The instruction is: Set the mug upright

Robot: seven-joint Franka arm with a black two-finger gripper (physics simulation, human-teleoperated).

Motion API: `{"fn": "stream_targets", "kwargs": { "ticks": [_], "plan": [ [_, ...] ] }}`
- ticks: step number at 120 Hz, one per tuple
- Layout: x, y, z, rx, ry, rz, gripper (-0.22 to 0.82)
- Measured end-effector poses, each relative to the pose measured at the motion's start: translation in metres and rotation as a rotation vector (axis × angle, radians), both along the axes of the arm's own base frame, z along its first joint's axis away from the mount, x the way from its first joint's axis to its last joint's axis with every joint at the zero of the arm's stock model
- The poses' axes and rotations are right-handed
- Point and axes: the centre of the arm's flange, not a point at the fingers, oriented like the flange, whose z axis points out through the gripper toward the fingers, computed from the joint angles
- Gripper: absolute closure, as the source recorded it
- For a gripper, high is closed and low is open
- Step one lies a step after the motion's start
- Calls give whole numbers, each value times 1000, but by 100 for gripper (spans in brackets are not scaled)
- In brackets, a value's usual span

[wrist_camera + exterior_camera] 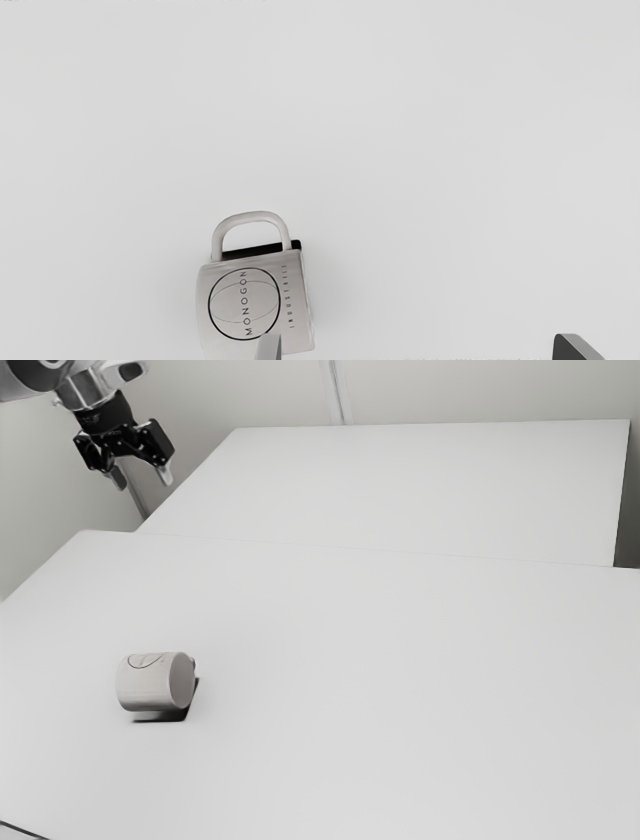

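Note:
In the exterior view, the gripper (143, 481) hangs at the upper left, well away from the mug and above table height, its fingers apart. A whitish mug (150, 682) lies on its side on the white table (380, 690), its round end facing the exterior view's right. The wrist view has the gripper (415, 347) with its two fingertips wide apart and nothing held. One fingertip overlaps the lower part of the mug (250, 305) in that picture; the mug's looped handle and printed circle logo are visible.
Behind the mug's table, a second white surface (420, 490) stretches toward the pale wall. A thin dark line (22, 830) crosses the exterior view's lower left corner.

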Motion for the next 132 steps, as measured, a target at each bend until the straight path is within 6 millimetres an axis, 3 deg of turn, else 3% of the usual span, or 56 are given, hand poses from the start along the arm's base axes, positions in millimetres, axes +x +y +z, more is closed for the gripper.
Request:
{"fn": "stream_targets", "kwargs": {
  "ticks": [17,36,42,53,60,70,85,109,121,132],
  "plan": [
    [-14,6,-4,-7,15,5,1],
    [-43,23,-64,-103,134,30,2],
    [-58,57,-86,-152,164,90,2],
    [-109,163,-142,-276,192,294,2],
    [-144,213,-176,-351,180,400,2],
    [-173,247,-208,-446,128,473,1],
    [-183,278,-261,-585,32,529,2],
    [-190,304,-330,-793,-113,494,2],
    [-189,295,-343,-876,-182,404,2],
    [-192,278,-366,-964,-230,353,2]
  ]
}}
